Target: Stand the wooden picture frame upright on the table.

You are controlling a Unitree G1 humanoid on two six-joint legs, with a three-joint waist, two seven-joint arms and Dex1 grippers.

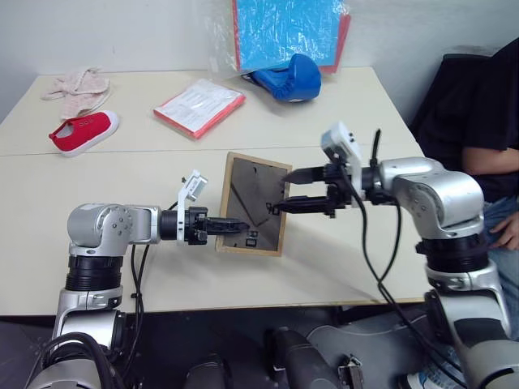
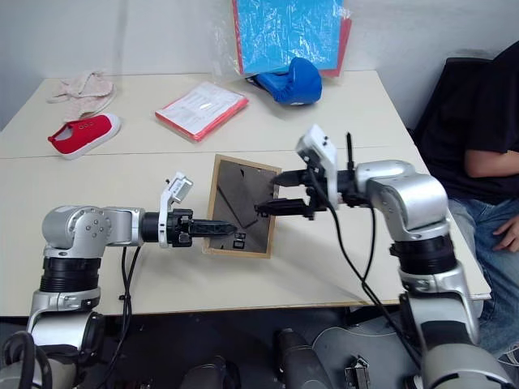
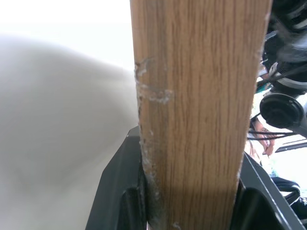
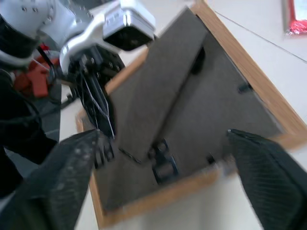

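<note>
Left eye view: wooden picture frame [image 1: 255, 204] in left hand [image 1: 231, 226]

Count on the worktop [image 1: 340, 267]: one wooden picture frame [image 1: 253, 204], one red shoe [image 1: 83, 132], one red-edged booklet [image 1: 199, 106], one blue glove [image 1: 286, 79], one pale cloth [image 1: 77, 85], one blue-and-red board [image 1: 289, 31]. Two claws: left claw [image 1: 229, 227], right claw [image 1: 285, 191].

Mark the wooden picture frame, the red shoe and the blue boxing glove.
wooden picture frame [image 1: 253, 198]: left eye view, dark grey back panel.
red shoe [image 1: 83, 131]: left eye view, upper.
blue boxing glove [image 1: 292, 78]: left eye view, rounded body.
</note>
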